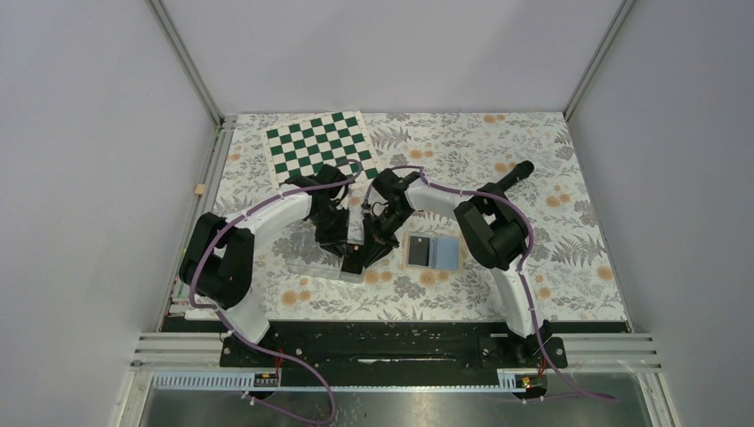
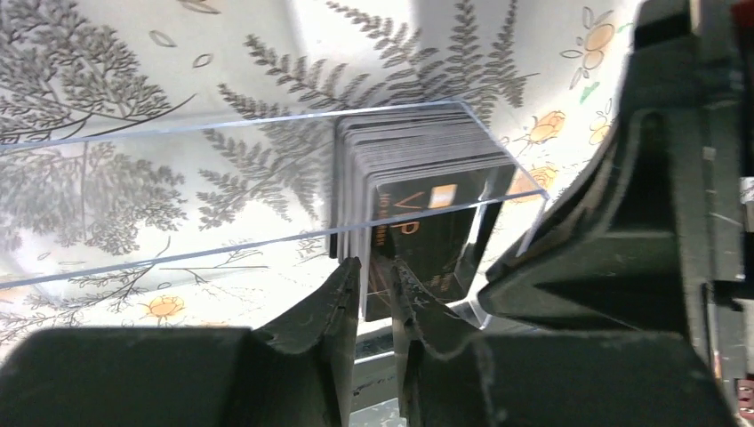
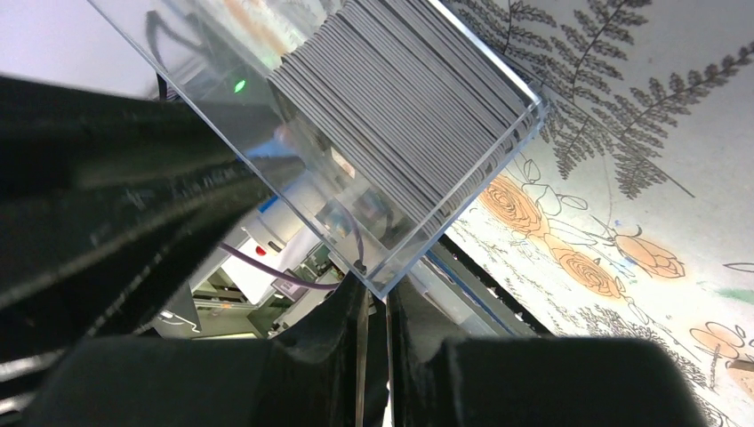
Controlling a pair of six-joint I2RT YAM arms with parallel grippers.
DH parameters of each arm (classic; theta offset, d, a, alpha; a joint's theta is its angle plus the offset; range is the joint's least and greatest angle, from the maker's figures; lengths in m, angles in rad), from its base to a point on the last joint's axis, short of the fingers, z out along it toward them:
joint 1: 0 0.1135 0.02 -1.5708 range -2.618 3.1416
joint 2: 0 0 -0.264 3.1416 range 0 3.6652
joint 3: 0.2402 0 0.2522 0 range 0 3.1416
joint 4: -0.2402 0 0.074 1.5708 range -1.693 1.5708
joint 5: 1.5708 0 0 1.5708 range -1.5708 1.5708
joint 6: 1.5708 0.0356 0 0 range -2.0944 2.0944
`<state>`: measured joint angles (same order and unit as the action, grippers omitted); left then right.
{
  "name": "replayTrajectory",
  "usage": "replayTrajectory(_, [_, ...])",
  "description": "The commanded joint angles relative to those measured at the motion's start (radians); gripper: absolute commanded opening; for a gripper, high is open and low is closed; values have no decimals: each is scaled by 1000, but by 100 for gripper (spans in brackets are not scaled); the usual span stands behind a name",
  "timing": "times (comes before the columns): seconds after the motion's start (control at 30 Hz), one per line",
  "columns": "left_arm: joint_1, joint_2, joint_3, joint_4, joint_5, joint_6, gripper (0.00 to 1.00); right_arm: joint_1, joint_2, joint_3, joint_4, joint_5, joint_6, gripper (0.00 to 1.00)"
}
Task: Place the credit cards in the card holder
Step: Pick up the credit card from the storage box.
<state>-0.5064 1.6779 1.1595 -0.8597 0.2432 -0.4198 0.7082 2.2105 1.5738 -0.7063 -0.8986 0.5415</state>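
A stack of black credit cards (image 2: pixel 418 182) stands on edge in a clear plastic tray (image 2: pixel 222 124); the right wrist view shows the stack's grey edges (image 3: pixel 400 98). My left gripper (image 2: pixel 381 283) is closing on the front cards of the stack, its fingers (image 2: pixel 351 289) on either side. My right gripper (image 3: pixel 375 298) is shut on the tray's corner wall (image 3: pixel 391 262). From above, the left gripper (image 1: pixel 353 258) and right gripper (image 1: pixel 378 247) meet at the tray (image 1: pixel 311 258). The card holder (image 1: pixel 446 253) lies open, blue lining up, with a dark card (image 1: pixel 416 251) on its left half.
A green and white chessboard (image 1: pixel 320 147) lies at the back left. A black microphone (image 1: pixel 514 175) lies at the back right. The floral mat (image 1: pixel 569 231) covers the table. The right arm's elbow (image 1: pixel 489 233) stands just right of the card holder.
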Motion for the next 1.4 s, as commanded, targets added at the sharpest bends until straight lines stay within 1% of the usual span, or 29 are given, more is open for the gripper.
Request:
replayTrajectory(0.0, [36, -41, -30, 62, 88, -9, 19, 24, 16, 0, 21, 36, -37, 2])
replayTrajectory(0.2, [38, -22, -36, 64, 97, -2, 17, 24, 18, -1, 21, 33, -37, 2])
replayTrajectory(0.27, [37, -14, -32, 64, 105, 2, 14, 25, 20, 1, 21, 34, -37, 2])
replayTrajectory(0.37, [35, -12, -25, 62, 111, 6, 5, 24, 21, 3, 21, 32, -37, 2])
replayTrajectory(0.4, [35, -13, -22, 62, 112, 6, 0, 25, 21, 3, 22, 32, -37, 2])
replayTrajectory(0.8, [17, -13, 43, 6, 91, 27, 0, 24, 26, 6, 21, 32, -37, 2])
replayTrajectory(1.03, [-9, 10, 70, -37, 25, 49, 0, 25, 28, 8, 21, 29, -37, 2])
replayTrajectory(1.1, [-20, 20, 74, -43, 8, 52, 8, 25, 26, 7, 21, 29, -37, 2])
replayTrajectory(1.23, [-39, 36, 79, -52, -24, 52, 19, 25, 25, 5, 22, 30, -37, 1])
replayTrajectory(1.3, [-49, 54, 90, -65, -46, 56, 22, 24, 24, 4, 22, 29, -37, 2])
replayTrajectory(1.37, [-65, 69, 106, -83, -73, 63, 22, 24, 23, 3, 21, 28, -37, 1])
